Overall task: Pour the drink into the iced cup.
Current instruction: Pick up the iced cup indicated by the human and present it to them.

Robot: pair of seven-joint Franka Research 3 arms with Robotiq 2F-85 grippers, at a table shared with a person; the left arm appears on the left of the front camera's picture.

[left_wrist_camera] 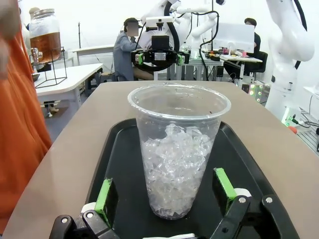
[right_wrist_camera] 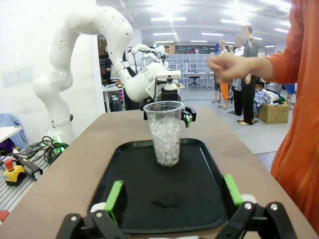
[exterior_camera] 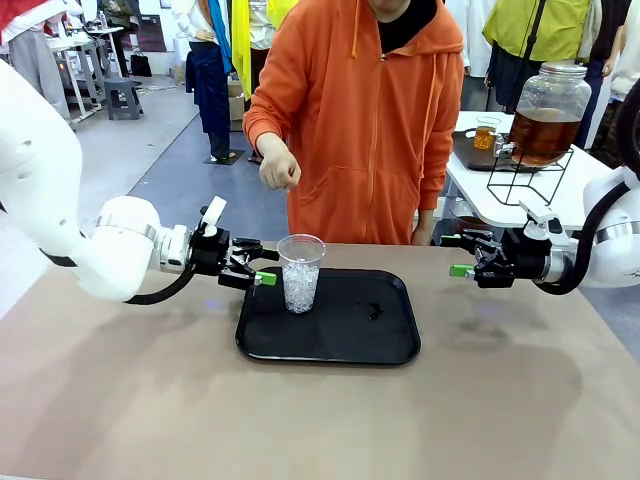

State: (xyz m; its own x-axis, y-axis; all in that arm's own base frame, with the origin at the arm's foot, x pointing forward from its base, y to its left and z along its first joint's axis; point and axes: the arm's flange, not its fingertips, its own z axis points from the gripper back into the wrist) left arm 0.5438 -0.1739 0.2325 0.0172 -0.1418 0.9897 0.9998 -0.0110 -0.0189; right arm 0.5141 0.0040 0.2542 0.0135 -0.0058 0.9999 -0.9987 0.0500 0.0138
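The iced cup, clear plastic and about half full of ice, stands upright at the left of a black tray. My left gripper is open at the cup's left side. In the left wrist view the cup stands between the green pads with a gap on each side. My right gripper is open and holds nothing, level with the tray's right edge and pointing at the cup. The drink, amber liquid in a glass dispenser jar, sits on a wire stand on a white table behind.
A person in an orange hoodie stands at the far edge with a closed hand raised above the cup. A small dark smudge marks the tray. A small glass stands next to the dispenser.
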